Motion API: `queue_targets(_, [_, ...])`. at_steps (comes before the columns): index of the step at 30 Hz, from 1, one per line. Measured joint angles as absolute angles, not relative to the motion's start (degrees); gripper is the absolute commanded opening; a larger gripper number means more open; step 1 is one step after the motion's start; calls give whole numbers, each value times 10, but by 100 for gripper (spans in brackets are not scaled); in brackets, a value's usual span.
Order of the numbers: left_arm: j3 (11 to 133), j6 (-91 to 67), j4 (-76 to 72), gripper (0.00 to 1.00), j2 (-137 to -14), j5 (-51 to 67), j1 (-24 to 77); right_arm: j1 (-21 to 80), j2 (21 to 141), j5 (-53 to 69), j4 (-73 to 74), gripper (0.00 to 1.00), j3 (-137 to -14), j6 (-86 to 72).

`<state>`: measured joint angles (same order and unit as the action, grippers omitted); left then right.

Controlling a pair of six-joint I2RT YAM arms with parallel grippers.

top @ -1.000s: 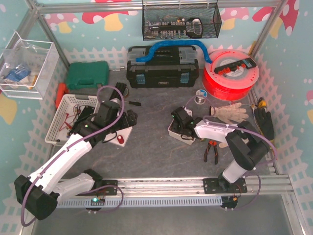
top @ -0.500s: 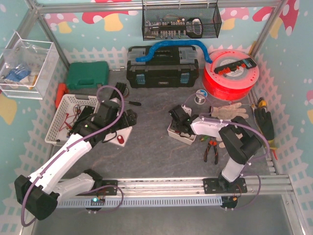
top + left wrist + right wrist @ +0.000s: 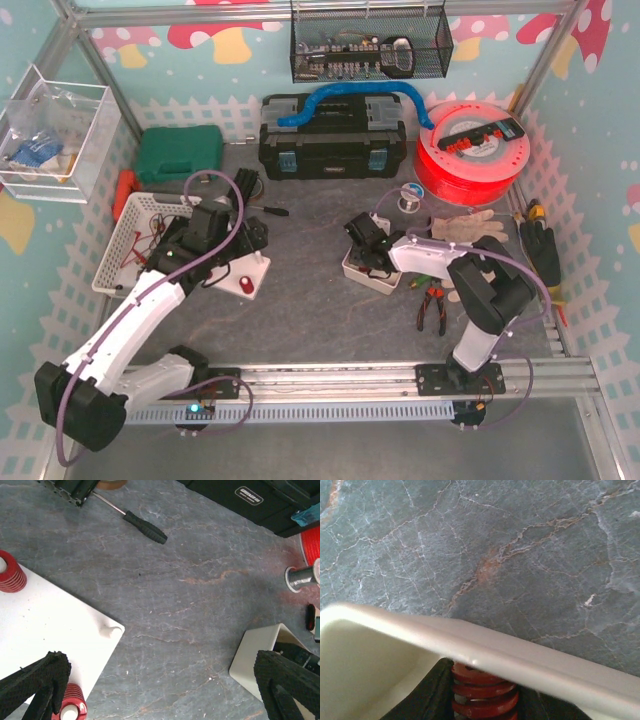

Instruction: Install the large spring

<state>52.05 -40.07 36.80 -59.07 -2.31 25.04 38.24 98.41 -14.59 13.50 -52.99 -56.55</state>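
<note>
Right gripper (image 3: 366,258) now closes onto spring (image 3: 482,692) inside bin (image 3: 530,660). Left gripper (image 3: 244,246) shifts slightly left, jaws wide, empty.

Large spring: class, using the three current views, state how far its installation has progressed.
Done: two red springs sit on pegs of the white plate, and the right gripper is inside the cream bin. In hand: it is shut on a red spring there, not yet lifted out. Left: carry it to the plate, likely the bare peg, near the open left gripper.
</note>
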Motion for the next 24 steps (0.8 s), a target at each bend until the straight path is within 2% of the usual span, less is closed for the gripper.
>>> queue_targets(5, [520, -398, 363, 99, -610, 3, 225, 382, 958, -144, 152, 16, -530, -542])
queue_targets(11, [520, -385, 344, 97, -627, 44, 225, 382, 872, -138, 167, 12, -530, -501])
queue_targets(15, [520, -373, 326, 88, -637, 76, 225, 382, 802, -120, 164, 12, -525, -453])
queue_targets(19, [520, -372, 293, 74, -647, 130, 225, 383, 722, -79, 119, 11, -485, -371])
queue_targets(24, [520, -383, 228, 66, -661, 216, 227, 402, 618, -24, 38, 6, -409, -232])
